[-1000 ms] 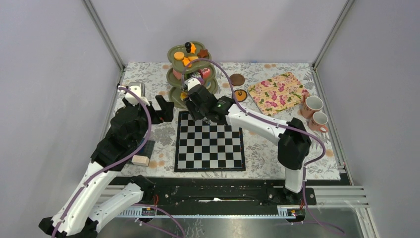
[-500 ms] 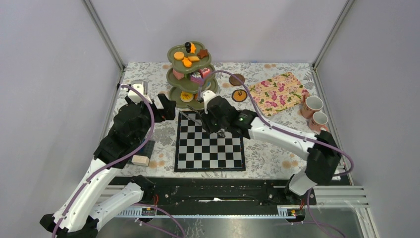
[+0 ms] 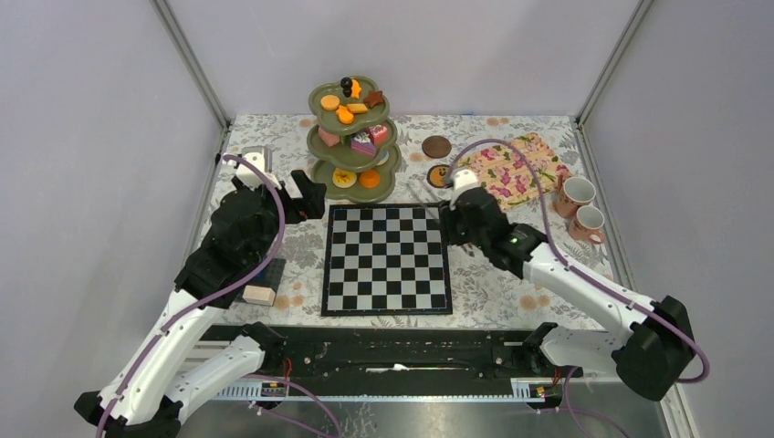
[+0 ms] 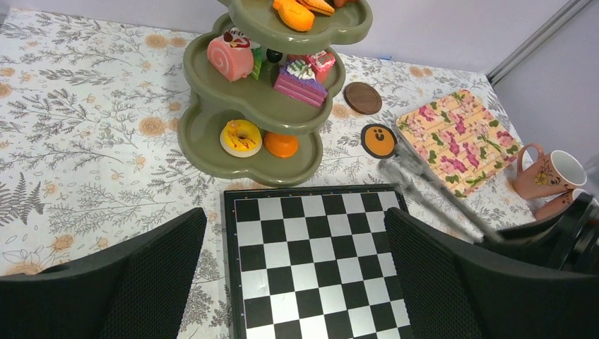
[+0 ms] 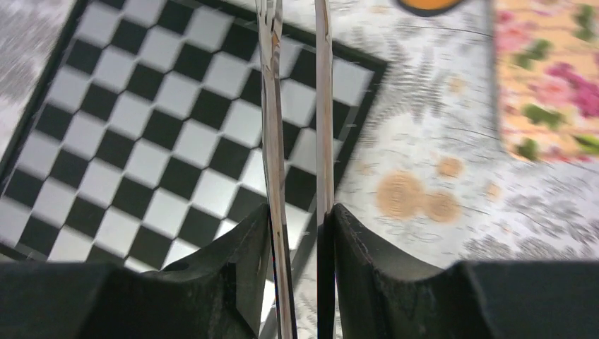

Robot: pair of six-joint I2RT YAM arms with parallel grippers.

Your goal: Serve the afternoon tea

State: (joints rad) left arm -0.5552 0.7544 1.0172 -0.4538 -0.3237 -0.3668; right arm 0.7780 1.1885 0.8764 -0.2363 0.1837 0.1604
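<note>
Top external view: olive three-tier stand (image 3: pixel 351 146) at far centre of floral worktop (image 3: pixel 274 146), pastries (image 3: pixel 345 102) on every tier. Left wrist view: yellow donut (image 4: pixel 241 136) and orange pastry (image 4: pixel 281 144) on bottom tier, pink roll (image 4: pixel 230 56) and pink cake slice (image 4: pixel 300 78) on middle tier. Two cups (image 3: pixel 577 192) at far right, beside floral mat (image 3: pixel 511 169). Left end effector (image 3: pixel 306 196) wide open, empty, near stand. Right end effector (image 3: pixel 464 219) clamped on metal tongs (image 5: pixel 272 106), prongs slightly apart, nothing between them, over far-right corner of chessboard (image 3: pixel 386 260).
</note>
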